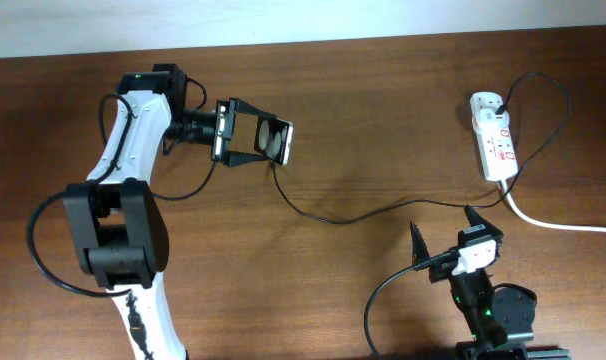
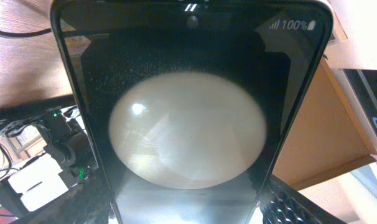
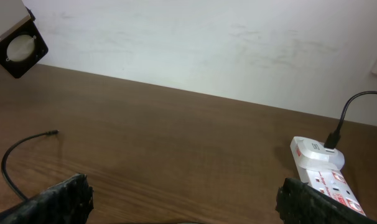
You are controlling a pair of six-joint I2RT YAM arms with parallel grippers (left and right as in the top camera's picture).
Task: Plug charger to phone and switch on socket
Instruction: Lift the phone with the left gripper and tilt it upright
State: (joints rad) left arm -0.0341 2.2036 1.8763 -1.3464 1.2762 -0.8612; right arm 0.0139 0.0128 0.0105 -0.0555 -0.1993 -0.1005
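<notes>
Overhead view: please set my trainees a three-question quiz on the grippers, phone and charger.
1. Fill in: the right gripper is ___ (open or shut).
2. Choose one: the phone is held by A) the left gripper, B) the right gripper, C) neither.
3. True or false: the charger has its tip plugged into the phone.

Key: 1 open; 2 A; 3 false. In the right wrist view the tip lies loose on the wood.

I see left gripper [image 1: 270, 140] clamped on phone [image 1: 280, 141]. Charger [image 1: 338, 222] tip ends just beside those fingertips. Cable passes just ahead of open right gripper [image 1: 443, 220], loops to socket [image 1: 497, 150] beyond.
</notes>
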